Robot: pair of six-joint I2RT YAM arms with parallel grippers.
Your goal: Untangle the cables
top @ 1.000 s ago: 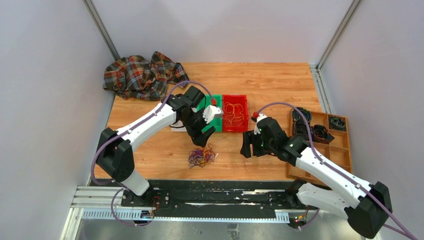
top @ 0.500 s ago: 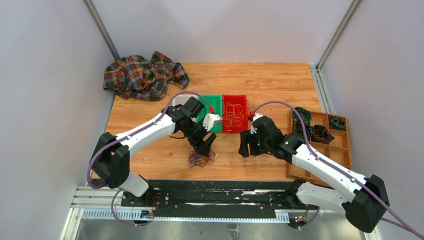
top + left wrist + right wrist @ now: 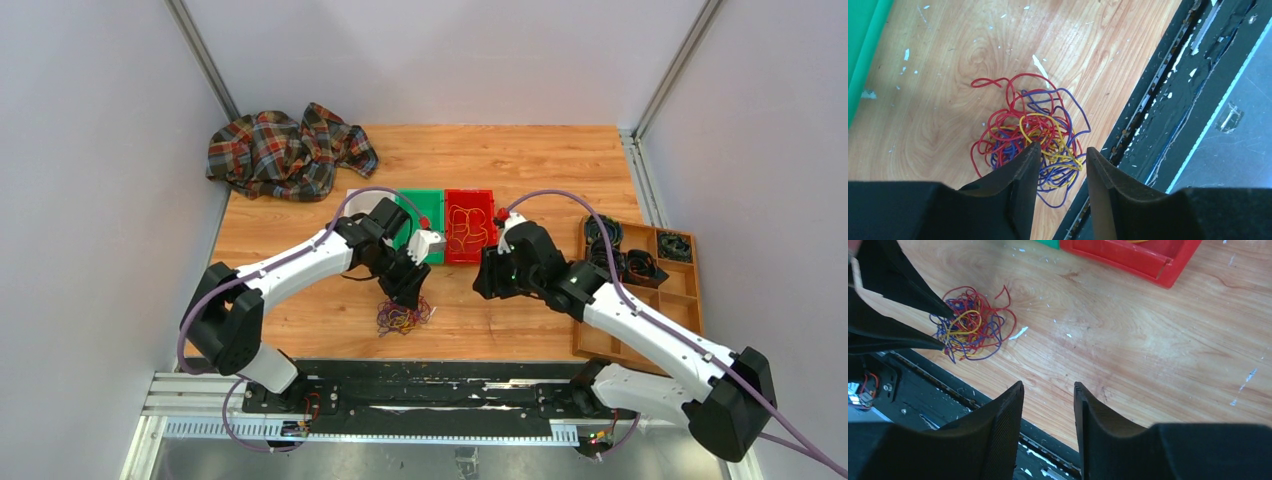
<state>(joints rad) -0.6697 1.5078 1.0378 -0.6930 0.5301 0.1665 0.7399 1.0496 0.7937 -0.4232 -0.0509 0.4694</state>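
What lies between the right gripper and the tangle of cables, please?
Only bare table separates the right gripper from the cables, seen in the right wrist view.

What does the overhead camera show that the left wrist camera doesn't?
Only overhead: the plaid cloth, the red tray, the wooden organizer with black coils, and the right gripper. Only the left wrist: separate red, yellow and purple strands up close, seen between the left gripper fingertips. Both: the cables, the green tray, the wooden table.
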